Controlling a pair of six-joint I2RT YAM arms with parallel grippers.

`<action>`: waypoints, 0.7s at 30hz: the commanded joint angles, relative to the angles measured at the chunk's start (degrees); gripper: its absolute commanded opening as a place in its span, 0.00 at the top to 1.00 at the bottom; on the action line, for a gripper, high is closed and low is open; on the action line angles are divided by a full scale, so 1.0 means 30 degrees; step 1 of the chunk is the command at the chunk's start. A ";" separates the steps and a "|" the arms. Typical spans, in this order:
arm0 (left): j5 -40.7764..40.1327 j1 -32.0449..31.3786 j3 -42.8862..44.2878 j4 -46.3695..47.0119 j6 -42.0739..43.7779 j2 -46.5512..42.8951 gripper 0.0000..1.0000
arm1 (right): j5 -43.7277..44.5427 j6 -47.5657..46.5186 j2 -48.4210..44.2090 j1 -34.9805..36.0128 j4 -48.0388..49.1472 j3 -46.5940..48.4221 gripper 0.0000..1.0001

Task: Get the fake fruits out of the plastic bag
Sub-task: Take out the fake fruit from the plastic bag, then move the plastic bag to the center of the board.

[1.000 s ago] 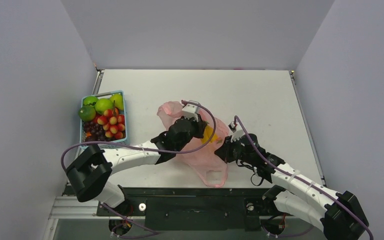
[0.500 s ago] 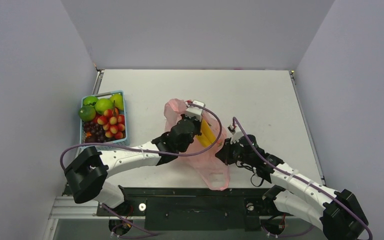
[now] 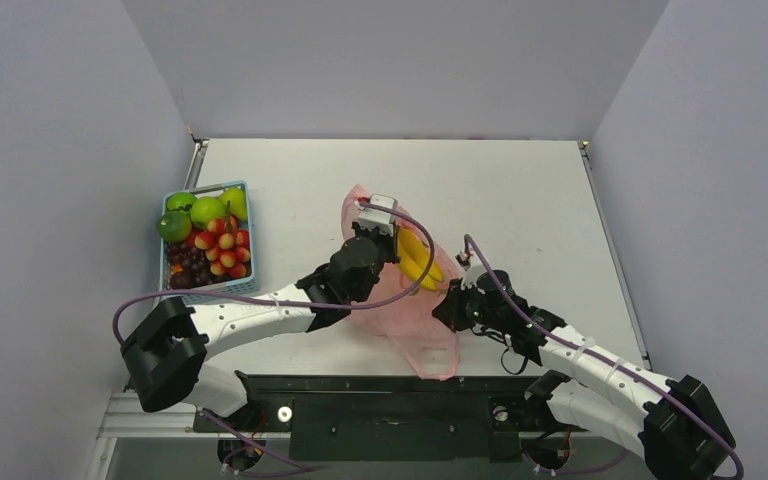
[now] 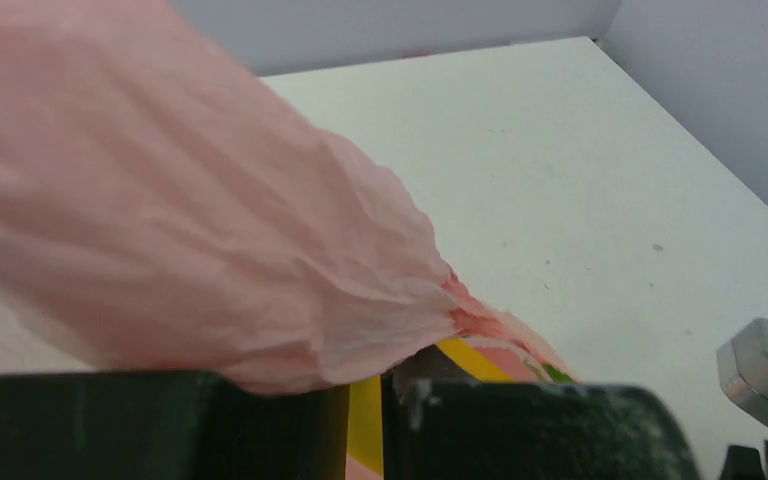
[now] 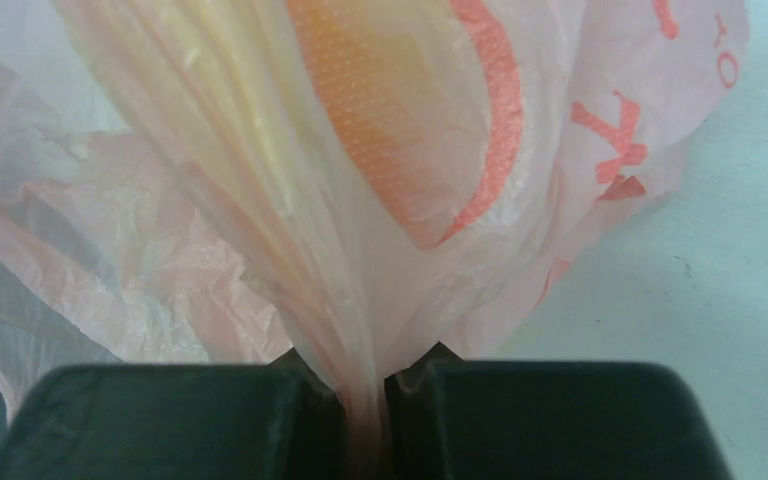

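The pink plastic bag (image 3: 422, 328) lies crumpled at the table's middle near the front. My left gripper (image 3: 396, 250) is at its mouth, shut on a bunch of yellow bananas (image 3: 420, 260) that stick out of the bag. In the left wrist view a yellow strip of banana (image 4: 365, 420) sits between the jaws of the left gripper (image 4: 365, 400), and the bag (image 4: 180, 220) drapes over them. My right gripper (image 3: 448, 300) is shut on the bag's right side. Its wrist view shows a gathered fold of the bag (image 5: 360, 200) pinched in the right gripper (image 5: 365, 405).
A light-blue basket (image 3: 207, 187) stands by the left wall. It holds green apples (image 3: 207, 210), a red-yellow cluster (image 3: 223, 250) and dark grapes (image 3: 185, 262). Walls close the table at the left, back and right.
My left gripper has drawn the bananas up and back out of the bag's mouth, so they now show bare yellow. The bag's top has shifted with them. The right gripper has held still.
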 commanded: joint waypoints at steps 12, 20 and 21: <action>2.1028 0.5995 -0.5633 0.5266 -1.7692 -0.1872 1.00 | 0.3933 0.0517 0.0450 -0.1941 -0.0367 0.1805 1.00; 2.7703 0.6345 -0.2294 1.0590 -2.0904 0.3520 1.00 | 1.0790 0.3135 0.0725 -0.2841 -0.3535 0.3395 1.00; 2.7945 0.6346 -0.2079 1.0574 -2.0843 0.3855 1.00 | 1.2897 0.4036 0.0650 -0.3028 -0.4036 0.3590 1.00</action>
